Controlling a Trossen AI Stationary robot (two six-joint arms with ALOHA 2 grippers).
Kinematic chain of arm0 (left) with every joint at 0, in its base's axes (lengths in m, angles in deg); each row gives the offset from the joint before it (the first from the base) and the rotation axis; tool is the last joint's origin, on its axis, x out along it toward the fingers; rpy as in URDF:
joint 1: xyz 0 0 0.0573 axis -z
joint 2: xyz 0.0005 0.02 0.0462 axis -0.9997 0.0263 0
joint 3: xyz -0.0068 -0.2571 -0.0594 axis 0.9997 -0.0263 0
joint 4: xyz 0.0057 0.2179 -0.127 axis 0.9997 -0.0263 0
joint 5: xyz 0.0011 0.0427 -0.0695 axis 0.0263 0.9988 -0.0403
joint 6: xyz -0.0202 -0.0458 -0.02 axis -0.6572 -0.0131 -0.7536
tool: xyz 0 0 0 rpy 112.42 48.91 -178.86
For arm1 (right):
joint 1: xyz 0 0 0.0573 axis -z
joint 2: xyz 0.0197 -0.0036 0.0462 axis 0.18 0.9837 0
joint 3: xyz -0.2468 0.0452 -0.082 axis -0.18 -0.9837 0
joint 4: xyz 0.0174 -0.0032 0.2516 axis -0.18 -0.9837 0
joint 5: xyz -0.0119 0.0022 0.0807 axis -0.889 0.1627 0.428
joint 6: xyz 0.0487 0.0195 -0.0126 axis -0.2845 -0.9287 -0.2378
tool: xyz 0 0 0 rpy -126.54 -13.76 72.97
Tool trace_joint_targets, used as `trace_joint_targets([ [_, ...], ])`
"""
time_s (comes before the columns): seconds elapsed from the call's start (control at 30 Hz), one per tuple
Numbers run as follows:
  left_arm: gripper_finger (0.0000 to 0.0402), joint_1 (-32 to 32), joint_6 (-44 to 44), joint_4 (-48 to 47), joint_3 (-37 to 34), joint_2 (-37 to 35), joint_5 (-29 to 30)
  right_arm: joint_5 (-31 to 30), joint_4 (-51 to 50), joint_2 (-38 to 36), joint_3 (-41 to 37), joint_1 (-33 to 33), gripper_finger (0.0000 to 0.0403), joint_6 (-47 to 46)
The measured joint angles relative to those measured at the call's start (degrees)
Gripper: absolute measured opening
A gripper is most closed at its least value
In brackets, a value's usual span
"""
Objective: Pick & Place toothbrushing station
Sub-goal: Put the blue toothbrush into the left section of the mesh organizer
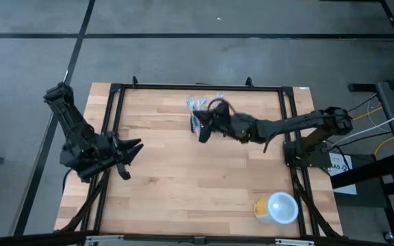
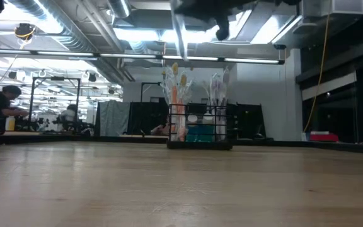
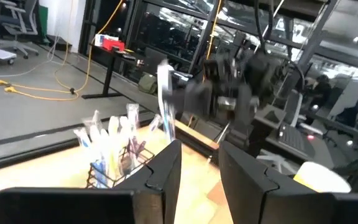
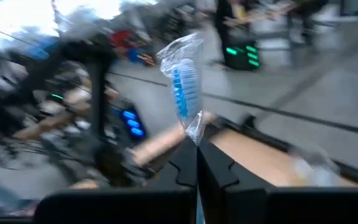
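The toothbrushing station (image 2: 199,129) is a small black wire-mesh holder standing upright near the far edge of the wooden desk (image 1: 183,184), crowded with slim wrapped toothbrushes in white, orange and blue (too bunched to count reliably) and a teal item low inside. The right tool (image 4: 197,155) hangs above the station, clenched on one clear-wrapped blue toothbrush (image 4: 186,87), which is pinched partway along between the fingers. The left tool (image 1: 134,147) waits over the desk's left side with its fingers partly apart, grasping nothing, and one yellow cup (image 1: 277,208) with a pale lid stands upright near the front right corner.
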Motion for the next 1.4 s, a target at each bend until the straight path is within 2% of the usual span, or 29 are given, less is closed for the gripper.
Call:
trace_joint_targets([
  [0.1, 0.0109, -1.88, -1.38, -0.44, -0.64, 1.76, -0.03, 7.85, 5.87, -0.04, 0.16, 1.6, 0.0, 1.19],
  [0.17, 0.0117, -3.86, -2.52, -0.36, -0.64, 2.39, -0.87, 11.57, 5.22, -0.07, 1.21, 1.56, 0.0, 0.65],
  [0.23, 0.0126, -6.49, -4.51, -0.36, -0.64, 2.52, -4.26, 14.05, 2.61, -0.07, 2.29, 0.66, 0.0, -0.37],
  [0.37, 0.0148, -12.37, -7.85, -0.44, -0.64, 2.49, -11.9, 13.95, -5.16, -0.04, 4.29, -2.64, 0.0, -0.98],
  [0.53, 0.0166, -19.83, -13.33, -3.04, -0.42, 2.7, -23.44, 12.14, -5.6, -0.02, 5.55, -5.46, 0.0, -1.63],
  [0.7, 0.0165, -26.32, -20.3, -15.01, 5.38, 5.92, -35.94, 11.89, -5.36, 1.4, 6.33, -6.82, 0.0, -2.47],
  [0.77, 0.0165, -28.08, -21.16, -19.59, 8.58, 7.95, -38.81, 11.89, -5.45, 2.12, 6.65, -7.2, 0.0, -2.67],
  [0.97, 0.0171, -30.07, -18.83, -23.63, 14.67, 10.91, -39.86, 10.5, -5.76, 2.84, 7.06, -8.86, 0.0, -2.93],
  [1.4, 0.017, -32.69, -21.79, -26.01, 15.12, 11.16, -42.69, 8.9, -5.34, 2.84, 7.08, -10.33, 0.0, -3.11],
])
